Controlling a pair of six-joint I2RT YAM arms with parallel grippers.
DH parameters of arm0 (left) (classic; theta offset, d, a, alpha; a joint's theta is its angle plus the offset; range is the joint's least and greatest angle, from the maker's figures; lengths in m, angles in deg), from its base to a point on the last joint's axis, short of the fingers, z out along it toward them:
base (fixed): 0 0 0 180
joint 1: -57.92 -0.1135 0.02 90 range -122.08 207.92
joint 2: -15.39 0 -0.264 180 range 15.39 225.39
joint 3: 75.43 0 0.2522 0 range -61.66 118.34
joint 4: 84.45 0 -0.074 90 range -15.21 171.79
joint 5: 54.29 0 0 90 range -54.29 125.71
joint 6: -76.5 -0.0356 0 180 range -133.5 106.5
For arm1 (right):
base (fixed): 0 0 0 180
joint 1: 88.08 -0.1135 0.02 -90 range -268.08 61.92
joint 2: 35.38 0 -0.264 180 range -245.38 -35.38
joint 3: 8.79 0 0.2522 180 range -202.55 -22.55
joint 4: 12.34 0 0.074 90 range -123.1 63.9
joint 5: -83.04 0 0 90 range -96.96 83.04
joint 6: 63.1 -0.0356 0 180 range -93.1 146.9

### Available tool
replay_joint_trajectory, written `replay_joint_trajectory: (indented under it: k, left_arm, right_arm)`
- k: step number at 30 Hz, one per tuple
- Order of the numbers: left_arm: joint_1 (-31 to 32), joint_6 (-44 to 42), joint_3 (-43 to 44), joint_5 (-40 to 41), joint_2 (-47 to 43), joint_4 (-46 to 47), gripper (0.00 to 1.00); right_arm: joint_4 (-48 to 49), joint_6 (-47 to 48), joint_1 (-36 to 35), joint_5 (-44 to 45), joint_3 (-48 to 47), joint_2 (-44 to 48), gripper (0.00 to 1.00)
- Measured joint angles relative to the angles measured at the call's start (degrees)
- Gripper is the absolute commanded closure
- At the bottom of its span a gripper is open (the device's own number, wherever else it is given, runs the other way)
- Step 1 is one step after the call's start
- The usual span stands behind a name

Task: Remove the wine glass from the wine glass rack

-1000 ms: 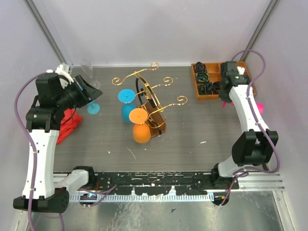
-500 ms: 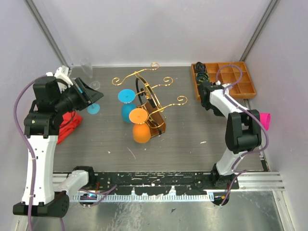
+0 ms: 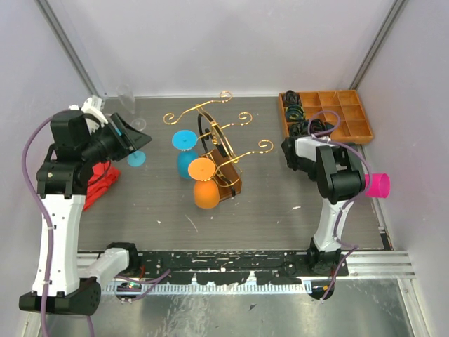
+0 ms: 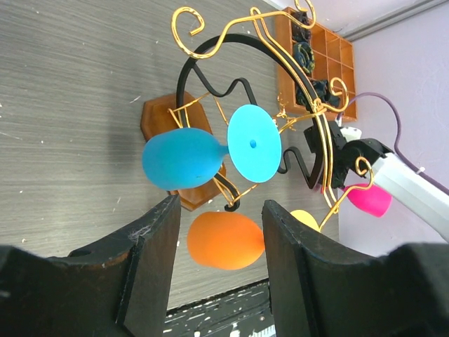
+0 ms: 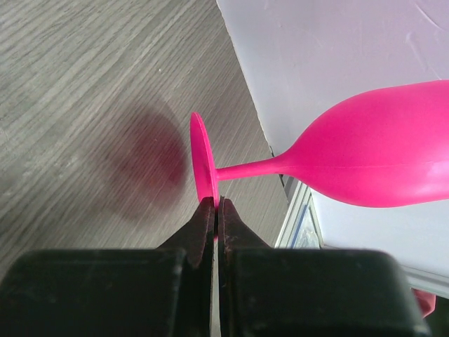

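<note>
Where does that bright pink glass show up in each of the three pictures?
Top external: the pink wine glass lies sideways near the right edge, at the right arm's end.
Left wrist: small, at far right, beyond the gold rack.
Right wrist: it fills the right half, its foot pinched by the right gripper.
Shared landmark: the grey table appears in all three.

The wine glass rack (image 3: 223, 163) stands mid-table, the tray (image 3: 351, 116) behind to its right.
</note>
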Motion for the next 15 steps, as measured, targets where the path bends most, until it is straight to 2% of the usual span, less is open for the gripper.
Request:
replay_joint_trajectory:
  k: [9, 15]
  left_arm:
    - [0.00, -0.17, 0.00, -0.07, 0.81, 0.02, 0.43]
    - [0.00, -0.24, 0.00, -0.17, 1.53, 0.02, 0.43]
  right_arm:
    - [-3.39, -5.29, -0.31, 5.42, -1.31, -7.23, 1.00]
    - [-15.69, -19.52, -2.67, 10.91, -7.91, -17.42, 1.00]
